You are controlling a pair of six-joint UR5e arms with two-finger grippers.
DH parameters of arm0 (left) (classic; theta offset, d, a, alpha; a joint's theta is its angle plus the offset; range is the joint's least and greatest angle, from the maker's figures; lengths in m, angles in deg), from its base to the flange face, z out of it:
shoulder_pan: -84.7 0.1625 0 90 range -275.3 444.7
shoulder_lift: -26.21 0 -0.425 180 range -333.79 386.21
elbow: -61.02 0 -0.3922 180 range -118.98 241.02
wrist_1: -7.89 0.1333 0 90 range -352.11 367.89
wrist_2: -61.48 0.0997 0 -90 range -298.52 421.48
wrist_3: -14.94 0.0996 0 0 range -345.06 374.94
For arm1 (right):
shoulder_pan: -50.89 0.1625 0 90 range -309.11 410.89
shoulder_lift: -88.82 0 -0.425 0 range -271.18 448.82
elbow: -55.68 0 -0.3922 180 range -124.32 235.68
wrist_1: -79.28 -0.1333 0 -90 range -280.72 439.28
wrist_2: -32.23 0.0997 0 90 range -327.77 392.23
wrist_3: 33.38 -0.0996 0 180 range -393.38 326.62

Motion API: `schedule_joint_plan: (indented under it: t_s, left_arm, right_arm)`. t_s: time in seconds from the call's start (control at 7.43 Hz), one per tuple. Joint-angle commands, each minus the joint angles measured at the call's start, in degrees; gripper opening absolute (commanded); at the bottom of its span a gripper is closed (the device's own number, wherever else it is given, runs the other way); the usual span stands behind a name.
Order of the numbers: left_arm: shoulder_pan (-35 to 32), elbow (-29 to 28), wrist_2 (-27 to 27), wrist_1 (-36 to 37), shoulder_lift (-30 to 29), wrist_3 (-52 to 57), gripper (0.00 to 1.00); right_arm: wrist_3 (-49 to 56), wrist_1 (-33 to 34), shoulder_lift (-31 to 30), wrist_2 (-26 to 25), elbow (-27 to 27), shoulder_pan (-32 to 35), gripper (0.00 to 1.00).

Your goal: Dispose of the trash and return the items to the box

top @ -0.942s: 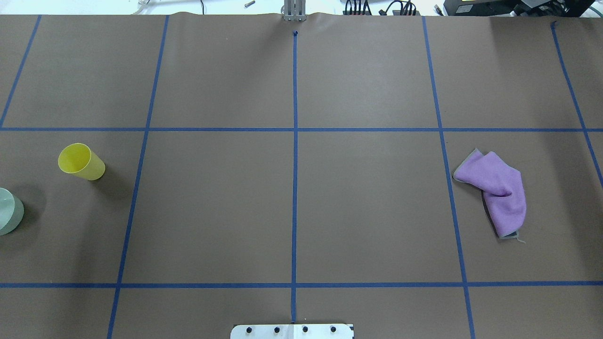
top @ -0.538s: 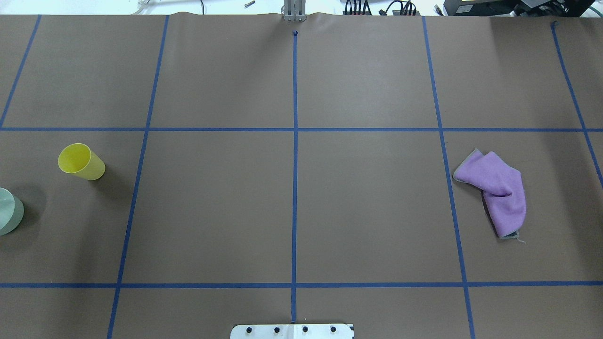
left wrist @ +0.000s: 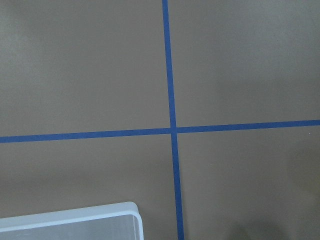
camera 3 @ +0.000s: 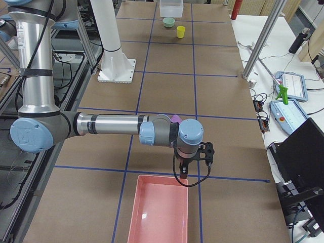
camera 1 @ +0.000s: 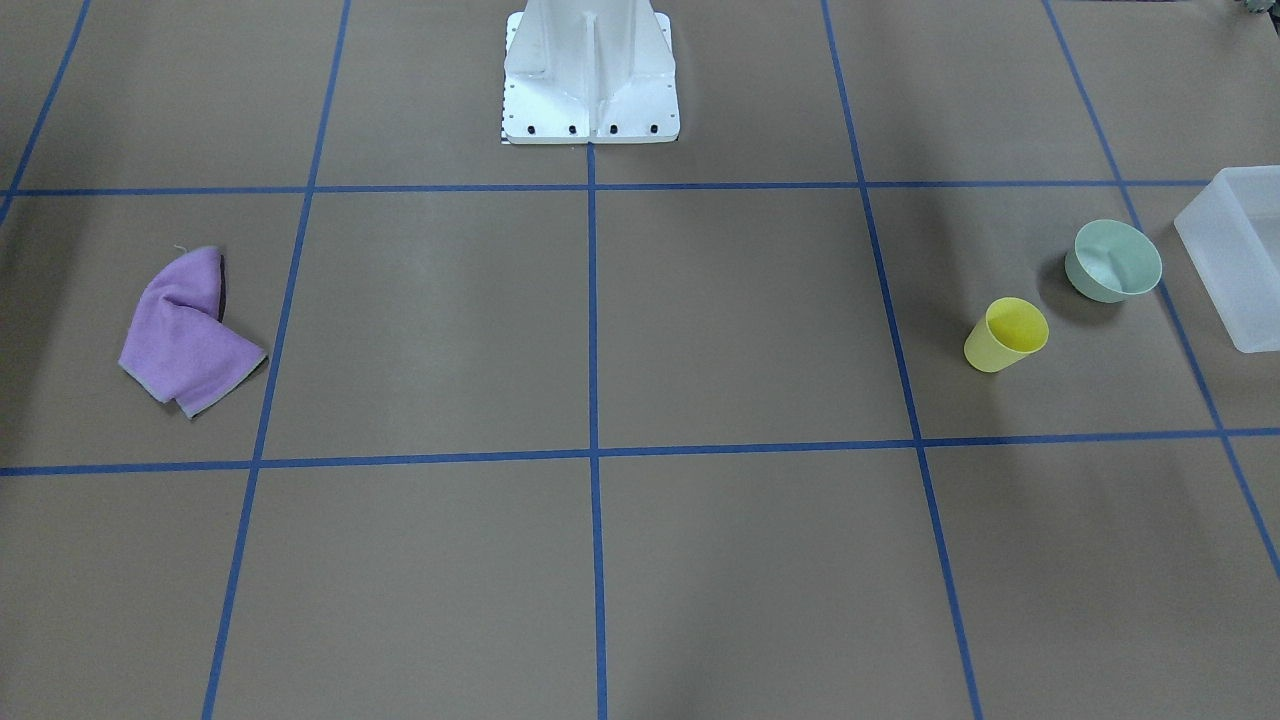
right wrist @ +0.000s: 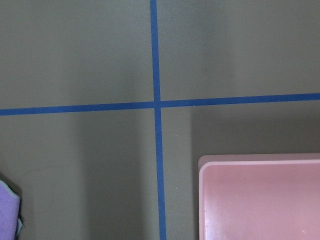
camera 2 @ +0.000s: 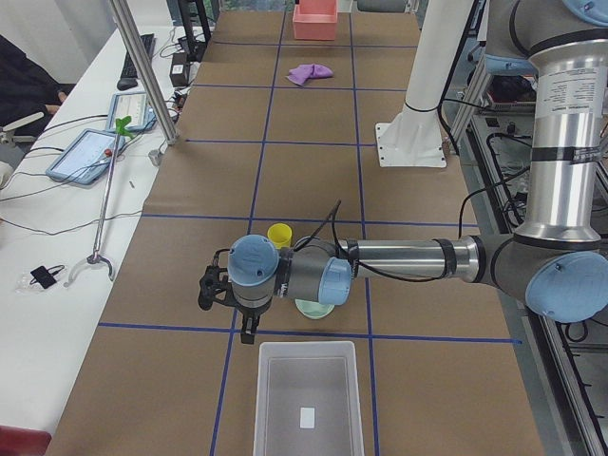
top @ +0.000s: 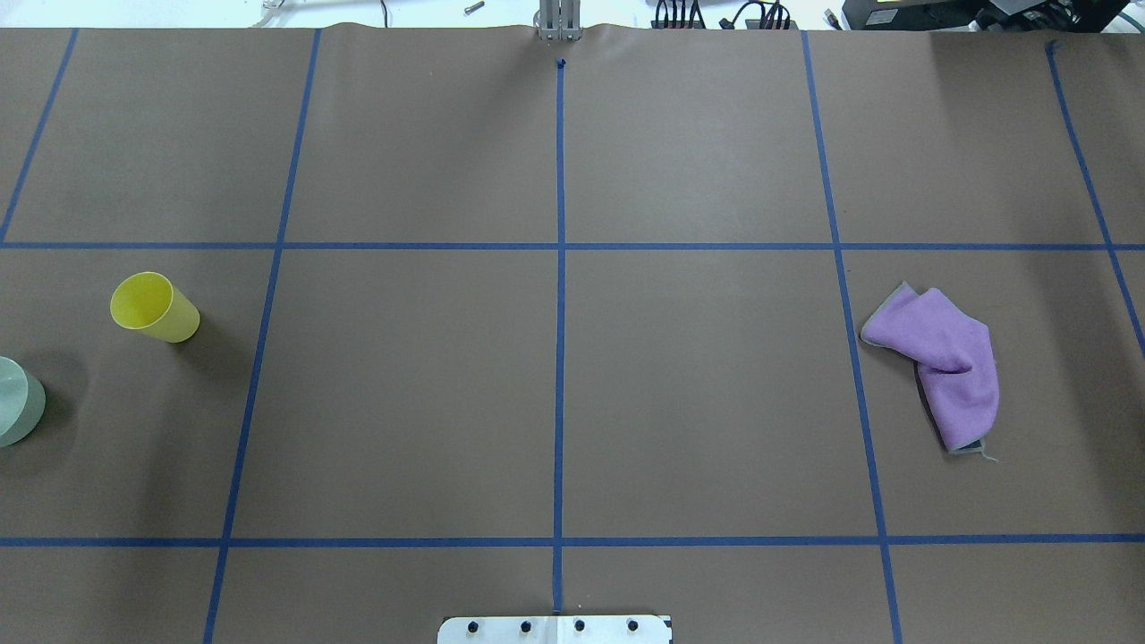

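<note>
Yellow cup [camera 1: 1007, 335] and mint-green bowl [camera 1: 1113, 262] are shown upright, mouths up, at the robot's left end of the brown surface [top: 698, 402]. Neither is yet in the frosted white bin [camera 1: 1235, 270]. The bowl is set between cup and bin and touches neither. The left claw [camera 2: 209, 290] is held above the surface by the bin's corner, with both items close by, so the left arm is judged the nearer. The right claw [camera 3: 208, 154] is held well apart, by a pink bin [camera 3: 162, 177] and purple cloth [top: 939, 358]. Whether either claw is parted cannot be told.

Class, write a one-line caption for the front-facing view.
Yellow cup and mint bowl stand near the frosted box; purple cloth lies opposite.
</note>
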Motion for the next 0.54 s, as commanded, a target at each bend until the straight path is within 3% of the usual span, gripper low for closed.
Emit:
schedule_joint_plan:
  t_s: [0.0, 0.4]
  left_arm:
    - [0.0, -0.4, 1.2, -4.0, 0.0, 0.1, 0.99]
    - [0.0, -0.7, 1.4, -4.8, -0.2, 0.0, 0.99]
  right_arm:
    - [0.0, 0.0, 0.4, 0.0, 0.1, 0.0, 1.00]
    - [0.0, 0.0, 0.4, 0.1, 0.0, 0.0, 1.00]
